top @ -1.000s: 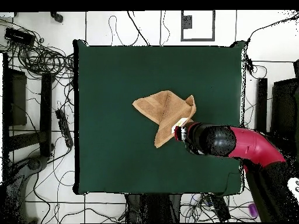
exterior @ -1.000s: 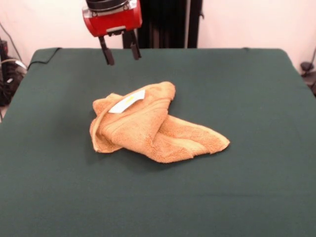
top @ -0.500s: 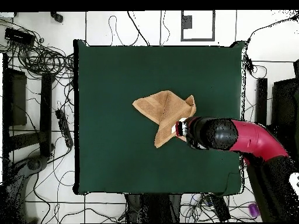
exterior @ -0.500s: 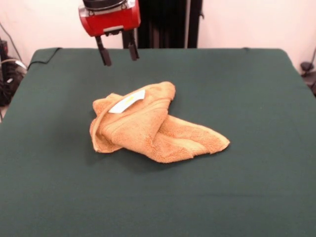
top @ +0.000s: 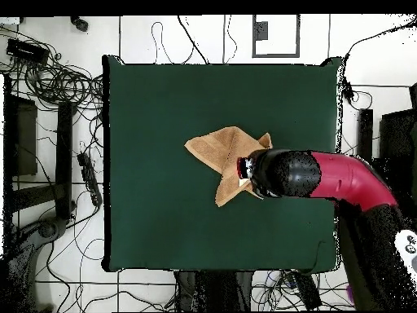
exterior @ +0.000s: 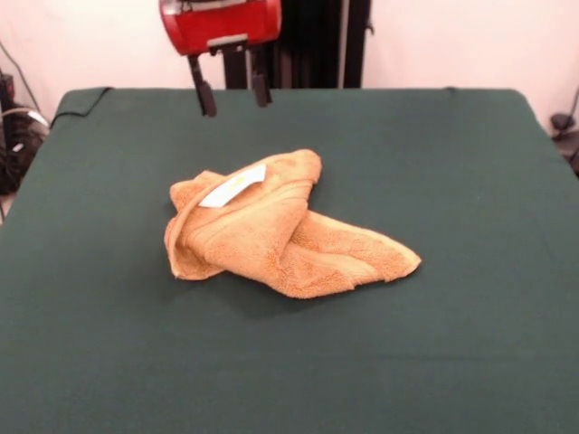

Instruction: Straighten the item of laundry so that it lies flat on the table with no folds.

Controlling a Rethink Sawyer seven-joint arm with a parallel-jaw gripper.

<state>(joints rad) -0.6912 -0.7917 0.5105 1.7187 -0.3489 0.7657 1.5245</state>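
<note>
The two dark fingers (exterior: 233, 93) are held apart and empty, hung in the air below the red gripper housing. Beneath and nearer the camera, well clear of them, the crumpled orange-tan terry towel (exterior: 271, 231) is heaped in folds mid-bench, white label up, on the dark green cloth-covered bench (exterior: 470, 181).

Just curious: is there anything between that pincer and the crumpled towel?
No. In the front view the pincer hangs open above the towel, with only bare green table between them.
</note>
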